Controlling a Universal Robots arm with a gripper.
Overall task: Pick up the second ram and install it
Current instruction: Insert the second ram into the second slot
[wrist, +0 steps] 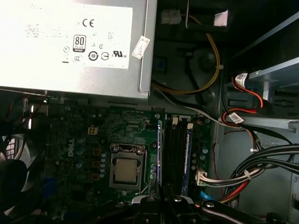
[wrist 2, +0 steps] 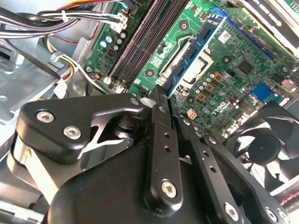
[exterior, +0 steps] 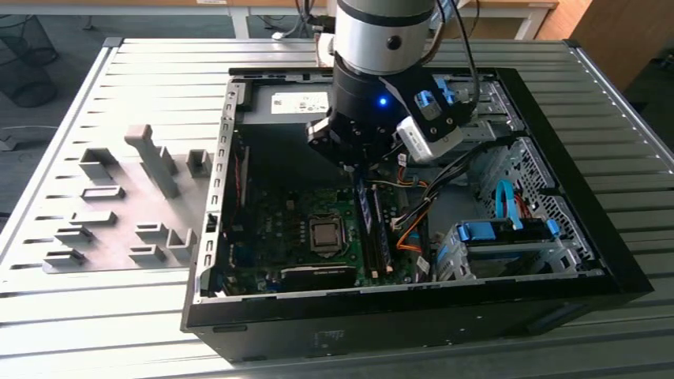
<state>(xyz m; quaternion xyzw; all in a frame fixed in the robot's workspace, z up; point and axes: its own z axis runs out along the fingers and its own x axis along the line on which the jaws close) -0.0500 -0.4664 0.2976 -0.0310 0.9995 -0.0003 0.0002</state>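
Observation:
The second ram is a narrow blue stick with dark chips. It stands on edge at the memory slot closest to the CPU socket, and from above it appears as a thin blue line. My gripper is shut on its near end, with the black fingers pressed close on either side. In the exterior view the gripper reaches down into the open computer case over the stick. Another similar stick sits two slots away.
The silver power supply lies just beyond the motherboard. Cable bundles and a drive cage with blue clips crowd one side of the slots. A black fan sits near the board. Grey fixture blocks stand on the table outside the case.

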